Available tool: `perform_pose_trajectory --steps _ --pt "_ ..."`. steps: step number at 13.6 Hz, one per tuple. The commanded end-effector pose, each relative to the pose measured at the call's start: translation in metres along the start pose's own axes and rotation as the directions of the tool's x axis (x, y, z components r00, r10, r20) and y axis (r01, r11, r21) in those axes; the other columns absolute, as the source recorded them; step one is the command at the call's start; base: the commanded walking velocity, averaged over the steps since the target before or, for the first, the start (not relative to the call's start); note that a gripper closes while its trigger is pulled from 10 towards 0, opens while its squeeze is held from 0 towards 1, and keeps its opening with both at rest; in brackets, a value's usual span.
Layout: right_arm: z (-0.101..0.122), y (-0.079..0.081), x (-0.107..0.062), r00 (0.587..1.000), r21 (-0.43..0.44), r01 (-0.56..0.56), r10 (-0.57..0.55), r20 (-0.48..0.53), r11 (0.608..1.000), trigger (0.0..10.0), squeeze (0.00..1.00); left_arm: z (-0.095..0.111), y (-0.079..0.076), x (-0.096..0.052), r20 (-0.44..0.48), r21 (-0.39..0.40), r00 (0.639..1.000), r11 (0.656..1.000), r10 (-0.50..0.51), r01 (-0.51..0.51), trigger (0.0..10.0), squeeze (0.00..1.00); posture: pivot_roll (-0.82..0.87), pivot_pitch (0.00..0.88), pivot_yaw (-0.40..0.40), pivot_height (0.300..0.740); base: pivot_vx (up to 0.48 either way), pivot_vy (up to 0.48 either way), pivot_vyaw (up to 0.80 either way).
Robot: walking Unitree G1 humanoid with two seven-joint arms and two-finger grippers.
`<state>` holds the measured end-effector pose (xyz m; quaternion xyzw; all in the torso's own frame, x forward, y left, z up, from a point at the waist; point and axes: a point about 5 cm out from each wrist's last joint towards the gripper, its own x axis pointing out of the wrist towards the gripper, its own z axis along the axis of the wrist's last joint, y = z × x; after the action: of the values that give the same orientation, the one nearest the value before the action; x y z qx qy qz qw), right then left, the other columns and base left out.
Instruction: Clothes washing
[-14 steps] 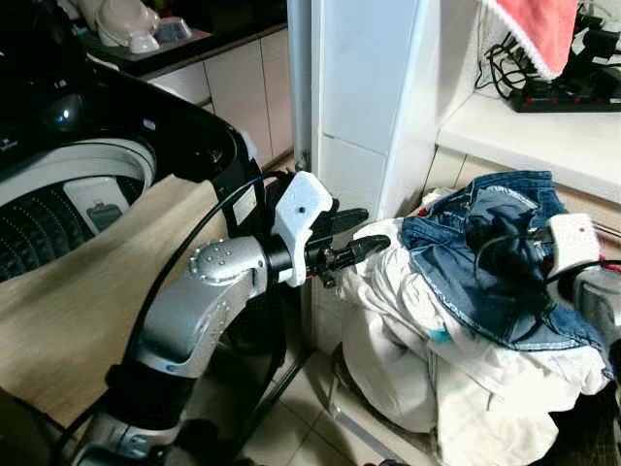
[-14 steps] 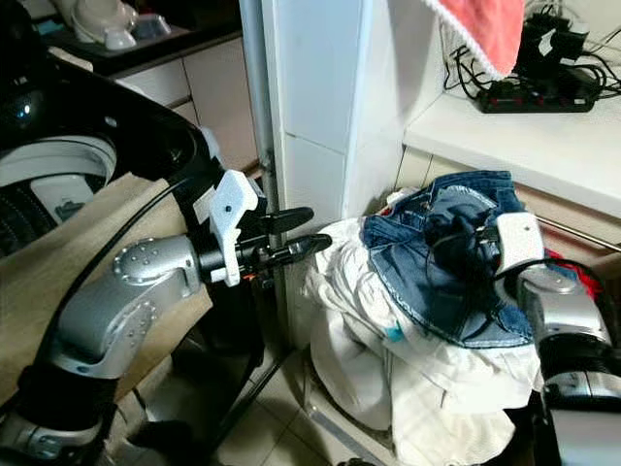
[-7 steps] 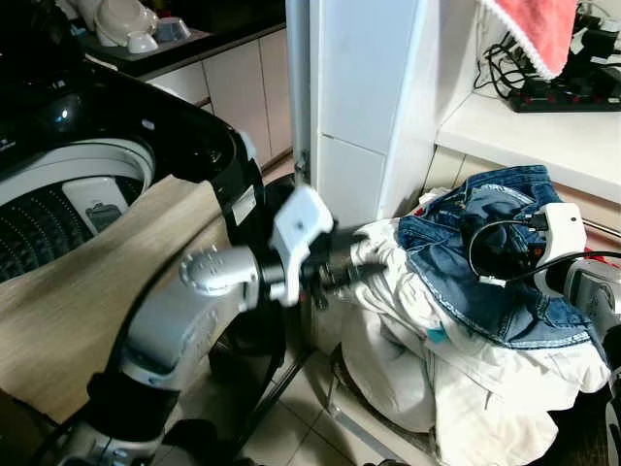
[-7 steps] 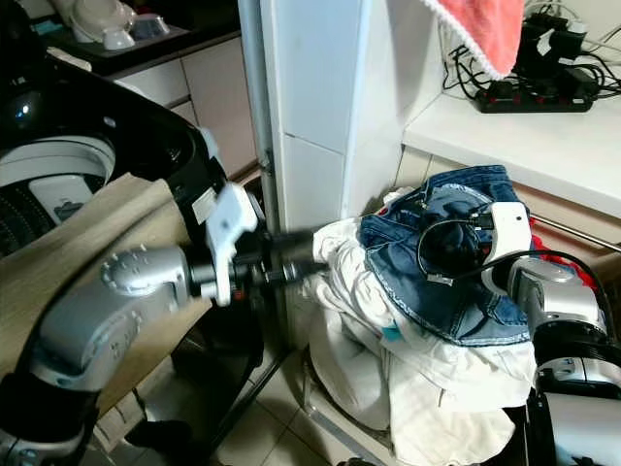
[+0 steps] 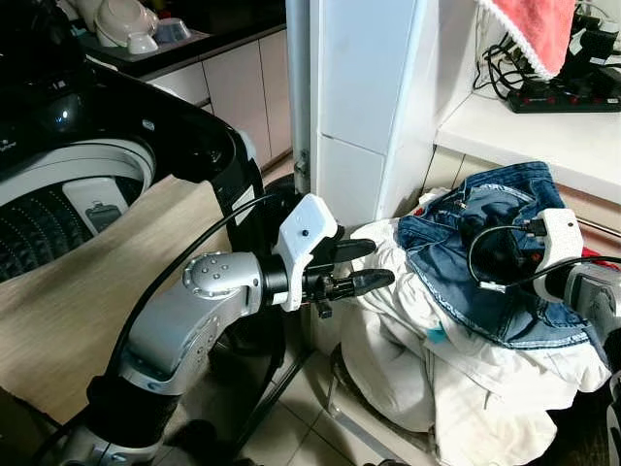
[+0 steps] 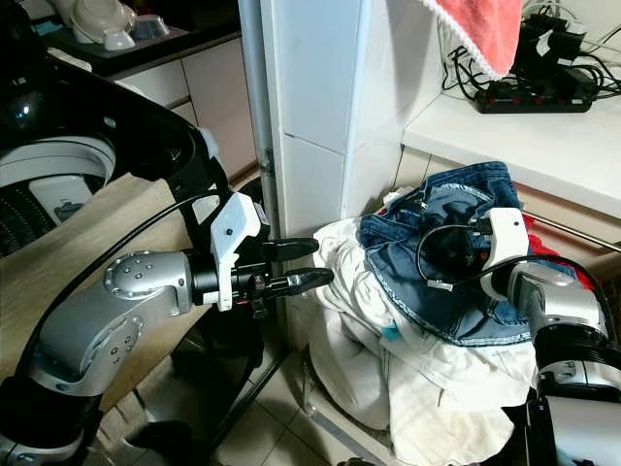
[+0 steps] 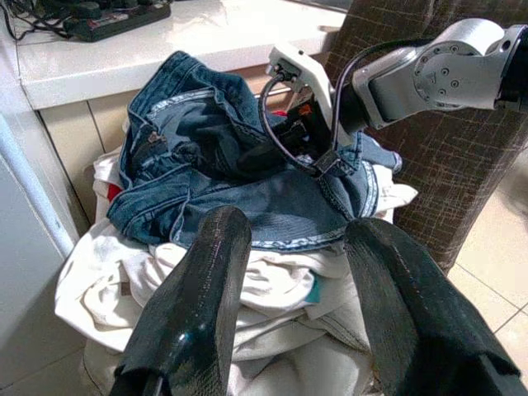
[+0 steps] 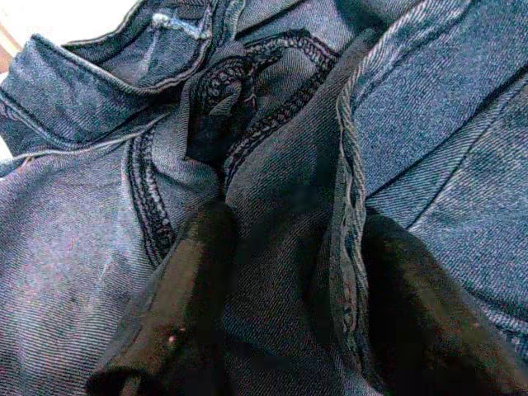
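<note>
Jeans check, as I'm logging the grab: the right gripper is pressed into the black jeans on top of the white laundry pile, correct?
Not quite: the jeans are blue denim, as the right wrist view shows. The right gripper is indeed pressed into them, atop the white laundry pile.

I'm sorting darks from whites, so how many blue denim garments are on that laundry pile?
1 that I can make out: a blue denim garment lying on top of the heap of white clothes, with the right gripper pressed into it. More could be buried underneath.

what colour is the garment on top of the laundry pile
Blue denim, with lighter faded seams: the jeans show best in the left wrist view.
</note>
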<state>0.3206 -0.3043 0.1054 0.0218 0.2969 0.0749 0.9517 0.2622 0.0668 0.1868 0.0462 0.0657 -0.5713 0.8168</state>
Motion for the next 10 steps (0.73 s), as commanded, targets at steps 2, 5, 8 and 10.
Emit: perform_pose_trajectory --steps 2,5,8,10 --pt "-0.001 0.002 0.000 1.000 0.014 -0.010 0.010 0.009 1.000 0.0 0.00 0.002 -0.002 0.000 -0.011 0.012 1.000 1.000 -0.020 0.020 10.0 0.00 -0.09 0.000 0.045 0.740 0.000 0.000 0.00" --pt "0.001 0.003 -0.001 0.999 0.013 -0.014 0.013 0.036 1.000 0.0 0.00 0.002 -0.002 0.000 -0.007 0.014 1.000 1.000 -0.018 0.018 10.0 0.00 -0.10 0.000 0.046 0.740 0.000 0.000 0.00" --pt "0.025 0.005 -0.014 0.983 0.026 -0.051 0.046 0.178 0.998 0.0 0.00 0.005 0.005 0.000 0.006 -0.001 0.998 0.998 0.060 -0.060 10.0 0.00 -0.09 0.000 0.039 0.740 0.000 0.000 0.00" --pt "0.069 0.016 -0.042 0.877 0.075 -0.219 0.162 0.453 0.973 0.0 0.00 0.014 0.020 -0.002 0.023 0.045 0.986 0.985 0.168 -0.169 10.0 0.00 -0.09 0.000 0.034 0.740 0.000 0.000 0.00"
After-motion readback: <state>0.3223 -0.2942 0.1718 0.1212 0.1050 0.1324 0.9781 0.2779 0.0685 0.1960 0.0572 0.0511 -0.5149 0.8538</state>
